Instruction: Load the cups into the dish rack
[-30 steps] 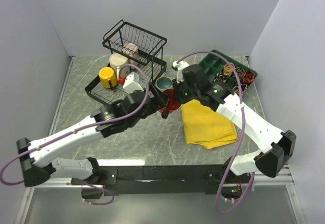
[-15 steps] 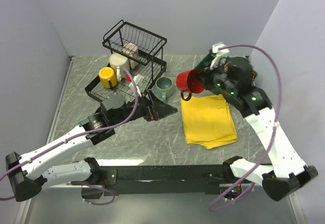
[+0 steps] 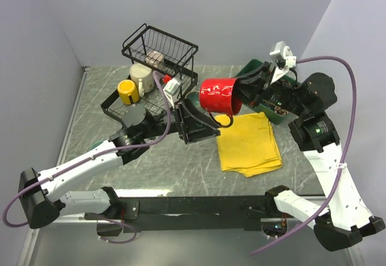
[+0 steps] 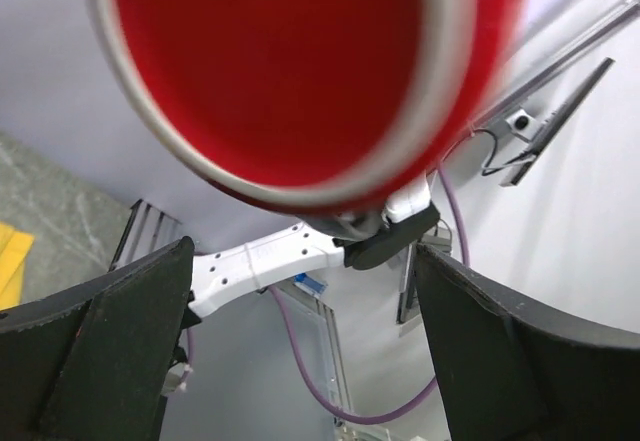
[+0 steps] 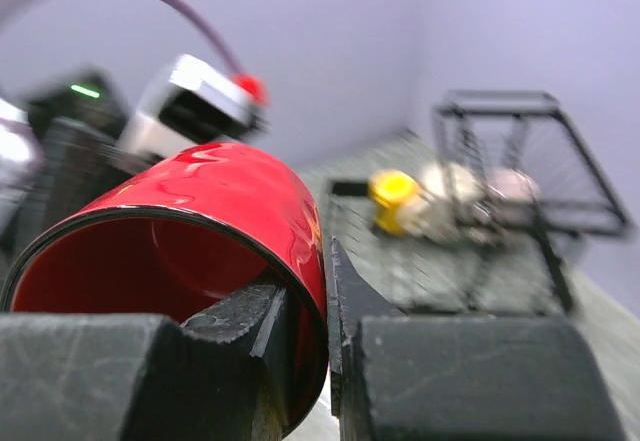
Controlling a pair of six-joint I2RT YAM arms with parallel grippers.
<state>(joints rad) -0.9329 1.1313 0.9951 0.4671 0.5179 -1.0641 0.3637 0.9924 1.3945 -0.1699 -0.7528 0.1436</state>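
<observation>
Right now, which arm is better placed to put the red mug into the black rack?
Probably left: the left gripper stands open right at the red mug, and that arm lies beside the rack. The right gripper pinches the mug's rim, farther away.

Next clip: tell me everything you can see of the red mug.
The glossy red ceramic mug is off the marbled tabletop, lying on its side in the air between the black wire dish rack and the yellow cloth. Its inside is red too, and its loop handle sticks out toward the cloth. The right gripper is shut on its rim, one finger inside, one outside. The open left gripper sits close beneath, with no contact visible.
</observation>
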